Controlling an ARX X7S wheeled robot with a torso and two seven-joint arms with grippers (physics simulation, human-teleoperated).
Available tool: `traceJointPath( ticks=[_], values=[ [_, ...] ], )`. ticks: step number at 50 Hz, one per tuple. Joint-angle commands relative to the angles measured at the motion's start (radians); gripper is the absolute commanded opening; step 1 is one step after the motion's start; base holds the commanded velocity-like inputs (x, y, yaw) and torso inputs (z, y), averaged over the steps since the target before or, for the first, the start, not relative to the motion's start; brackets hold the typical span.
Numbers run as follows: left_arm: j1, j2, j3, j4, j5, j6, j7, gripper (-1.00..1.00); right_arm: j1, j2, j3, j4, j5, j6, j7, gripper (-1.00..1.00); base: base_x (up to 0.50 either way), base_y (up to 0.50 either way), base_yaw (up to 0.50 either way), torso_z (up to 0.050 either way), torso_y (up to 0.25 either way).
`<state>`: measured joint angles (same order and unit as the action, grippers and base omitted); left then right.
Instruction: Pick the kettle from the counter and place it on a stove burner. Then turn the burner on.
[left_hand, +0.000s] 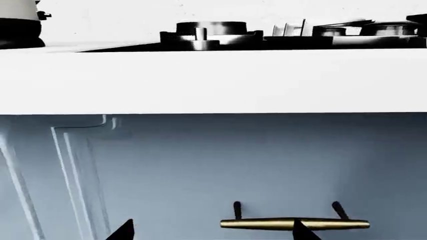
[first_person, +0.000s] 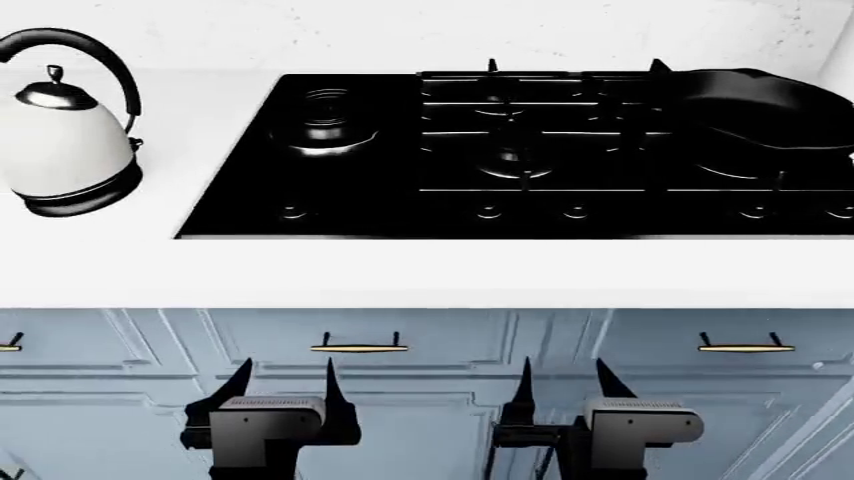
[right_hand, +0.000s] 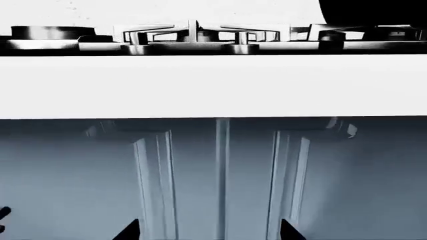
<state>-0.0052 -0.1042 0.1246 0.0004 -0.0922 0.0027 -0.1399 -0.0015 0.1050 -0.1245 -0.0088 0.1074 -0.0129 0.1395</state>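
We see the kettle (first_person: 67, 135) upright on the surface (first_person: 400, 270), left of the cooktop, up and leftward of our left end effector (first_person: 282, 385), the nearer one. Both it and the right end effector (first_person: 561, 380) hang open and empty below.

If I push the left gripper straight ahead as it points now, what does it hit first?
Probably the cabinet front, below the counter edge. The left gripper, open and empty, faces the blue panel near a brass handle; the kettle sits higher, out of that line.

Each pincer, left (first_person: 282, 385) and right (first_person: 567, 382), has pointed black fingers on a grey, seemingly ribbed block.
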Motion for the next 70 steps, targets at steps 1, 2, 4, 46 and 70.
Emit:
traceJointPath(
  ticks=[1, 2, 4, 46, 70],
  values=[
    [-0.003, -0.01, 0.012, -0.001, -0.011, -0.001, -0.015, 1.0, 0.004, 0.01, -0.013, 0.003, 0.012, 0.001, 0.013, 1.0, 0.0, 0.5, 0.0, 0.0, 0.0],
    [-0.004, -0.011, 0.014, -0.001, -0.012, -0.002, -0.016, 1.0, 0.005, 0.011, -0.014, 0.004, 0.013, 0.0, 0.013, 1.0, 0.0, 0.5, 0.0, 0.0, 0.0],
    [-0.004, -0.012, 0.016, 0.0, -0.014, -0.003, -0.018, 1.0, 0.005, 0.013, -0.016, 0.005, 0.015, 0.0, 0.015, 1.0, 0.0, 0.5, 0.0, 0.0, 0.0],
    [-0.009, -0.041, 0.051, 0.0, -0.03, -0.002, -0.063, 1.0, 0.011, 0.04, -0.049, 0.008, 0.047, -0.009, 0.048, 1.0, 0.0, 0.5, 0.0, 0.0, 0.0],
    [-0.011, -0.053, 0.063, -0.009, -0.042, 0.018, -0.082, 1.0, 0.014, 0.053, -0.062, 0.019, 0.066, -0.022, 0.058, 1.0, 0.0, 0.31, 0.0, 0.002, 0.0]
  ],
)
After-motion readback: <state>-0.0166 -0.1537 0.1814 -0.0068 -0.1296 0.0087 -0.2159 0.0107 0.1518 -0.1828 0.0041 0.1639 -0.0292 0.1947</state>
